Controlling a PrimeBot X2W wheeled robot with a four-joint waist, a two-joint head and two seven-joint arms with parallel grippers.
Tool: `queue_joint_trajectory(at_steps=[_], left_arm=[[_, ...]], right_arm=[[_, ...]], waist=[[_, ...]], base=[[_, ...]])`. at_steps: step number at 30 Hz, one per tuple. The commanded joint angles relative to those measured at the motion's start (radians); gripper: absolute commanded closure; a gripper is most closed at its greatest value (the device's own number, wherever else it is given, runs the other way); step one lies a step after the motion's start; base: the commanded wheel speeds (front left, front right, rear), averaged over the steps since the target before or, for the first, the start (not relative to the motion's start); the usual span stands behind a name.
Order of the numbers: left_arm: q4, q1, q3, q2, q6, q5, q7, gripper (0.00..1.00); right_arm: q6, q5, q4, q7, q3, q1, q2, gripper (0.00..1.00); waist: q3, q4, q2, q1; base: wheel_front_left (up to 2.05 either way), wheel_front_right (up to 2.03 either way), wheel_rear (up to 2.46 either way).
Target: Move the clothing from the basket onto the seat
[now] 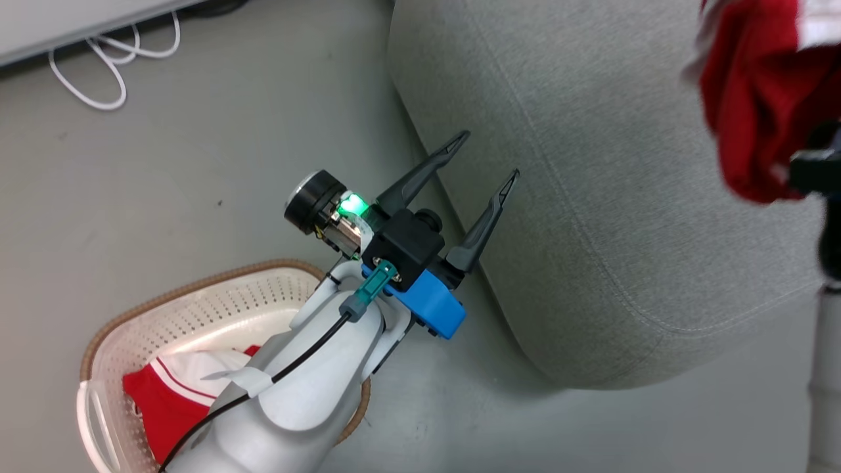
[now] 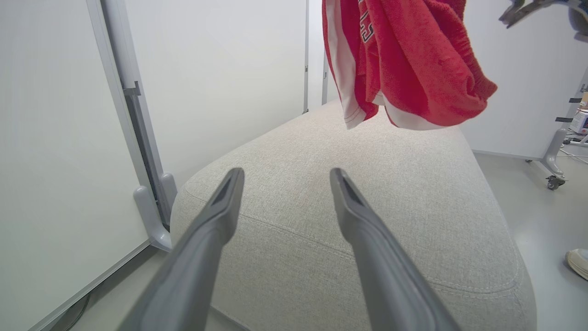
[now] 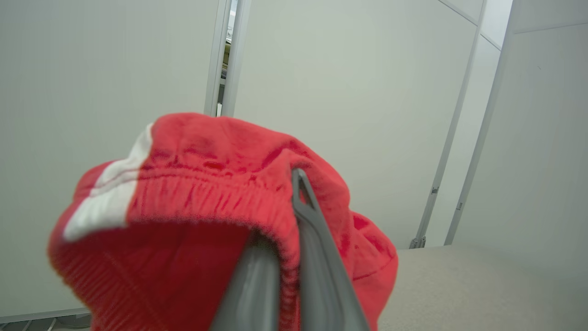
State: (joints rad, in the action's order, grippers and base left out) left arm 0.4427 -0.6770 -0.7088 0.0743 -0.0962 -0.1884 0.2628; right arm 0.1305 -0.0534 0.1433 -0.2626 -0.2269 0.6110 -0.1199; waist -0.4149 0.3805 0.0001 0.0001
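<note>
Red terry-like cloth was pinched in the right gripper (image 3: pixel 281 216): jaws fully closed on the gathered elastic band of a red garment (image 3: pixel 206 184), one dark finger outside the fabric, the other mostly buried under it. Fabric was soft and napped, with a ribbed waistband and a white side stripe. It hung bunched and limp from the grip.

In the left wrist view, the same piece drooped above the far part of the seat (image 2: pixel 367 207), showing white hem trim and some dark lettering near the top. Couldn't tell whether the hem touched the upholstery.

Left gripper (image 1: pixel 488 154) was spread wide and held nothing. Its long tapered dark fingers pointed up and right at the seat's near edge, over the rounded corner. Black wrist block, blue plastic bracket (image 1: pixel 433 305) and a lit green indicator (image 1: pixel 353 205) sat behind them. The pale left forearm (image 1: pixel 309 381) ran diagonally up from the lower left, crossing over the basket (image 1: pixel 197 289), with a black cable taped along it.

Basket: cream perforated plastic with a brown woven-look rim, on the floor (image 1: pixel 197 164) just beside the seat. A second red garment (image 1: pixel 164 407) with white stripes lay crumpled inside, partly hidden by the forearm.

Seat: light-grey woven fabric, rounded edges, one seam line around the side. White cable loops (image 1: pixel 112 59) lay on the grey floor at the far left.
</note>
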Motion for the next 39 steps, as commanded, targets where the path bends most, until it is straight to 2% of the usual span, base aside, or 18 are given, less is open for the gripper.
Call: queue_joint_trajectory(at_steps=[1,8,13,23,29,34,35,36,37,38,39], left_arm=[[-0.004,-0.032,0.003,0.006,0.004,0.013,0.003,0.0],[-0.002,-0.107,0.001,0.014,0.008,0.042,0.003,0.0],[-0.01,-0.143,0.001,0.026,0.017,0.057,0.003,0.0],[-0.021,-0.163,0.0,0.043,0.027,0.061,0.003,0.0],[-0.025,-0.154,-0.003,0.05,0.034,0.054,0.003,0.0],[-0.027,-0.161,-0.002,0.058,0.035,0.05,0.003,0.0],[-0.027,-0.163,-0.002,0.06,0.036,0.05,0.003,0.0],[-0.026,-0.164,-0.001,0.061,0.037,0.049,0.003,0.0],[-0.026,-0.163,-0.001,0.063,0.038,0.047,0.003,0.0],[-0.026,-0.16,0.0,0.064,0.04,0.045,0.003,0.0],[-0.026,-0.155,0.001,0.065,0.041,0.041,0.003,0.0]], right_arm=[[0.001,-0.012,0.002,-0.003,-0.028,0.071,-0.032,1.0],[0.0,-0.01,0.043,-0.003,-0.092,0.247,-0.13,1.0],[0.001,-0.005,0.127,-0.003,-0.134,0.312,-0.168,1.0],[0.0,0.008,0.315,-0.003,-0.103,0.338,-0.196,1.0],[0.001,0.002,0.448,-0.002,-0.115,0.308,-0.179,1.0],[0.0,-0.007,0.503,-0.002,-0.105,0.311,-0.174,1.0],[0.0,-0.009,0.507,-0.002,-0.104,0.312,-0.173,0.89],[0.0,-0.01,0.51,-0.002,-0.104,0.313,-0.172,0.55],[0.0,-0.01,0.51,-0.002,-0.103,0.31,-0.17,0.36],[0.0,-0.008,0.514,-0.002,-0.1,0.302,-0.167,0.0],[0.0,-0.008,0.513,-0.002,-0.101,0.295,-0.164,0.0]], waist=[[-0.075,-0.03,-0.0001,-0.0001],[-0.228,-0.073,-0.0001,-0.0001],[-0.303,-0.092,-0.0001,-0.0001],[-0.364,-0.102,-0.0001,-0.0001],[-0.374,-0.104,-0.0001,-0.0001],[-0.382,-0.104,-0.0001,-0.0001],[-0.381,-0.104,-0.0001,-0.0001],[-0.379,-0.104,-0.0001,-0.0001],[-0.376,-0.103,-0.0001,-0.0001],[-0.37,-0.101,-0.0001,-0.0001],[-0.363,-0.099,-0.0001,-0.0001]], base=[[0.0,0.0,0.0],[0.0,0.0,0.0],[0.0,0.0,0.0],[0.0,0.0,0.0],[0.0,0.0,0.0],[0.0,0.0,0.0],[0.0,0.0,0.0],[0.0,0.0,0.0],[0.0,0.0,0.0],[0.0,0.0,0.0],[0.0,0.0,0.0]])
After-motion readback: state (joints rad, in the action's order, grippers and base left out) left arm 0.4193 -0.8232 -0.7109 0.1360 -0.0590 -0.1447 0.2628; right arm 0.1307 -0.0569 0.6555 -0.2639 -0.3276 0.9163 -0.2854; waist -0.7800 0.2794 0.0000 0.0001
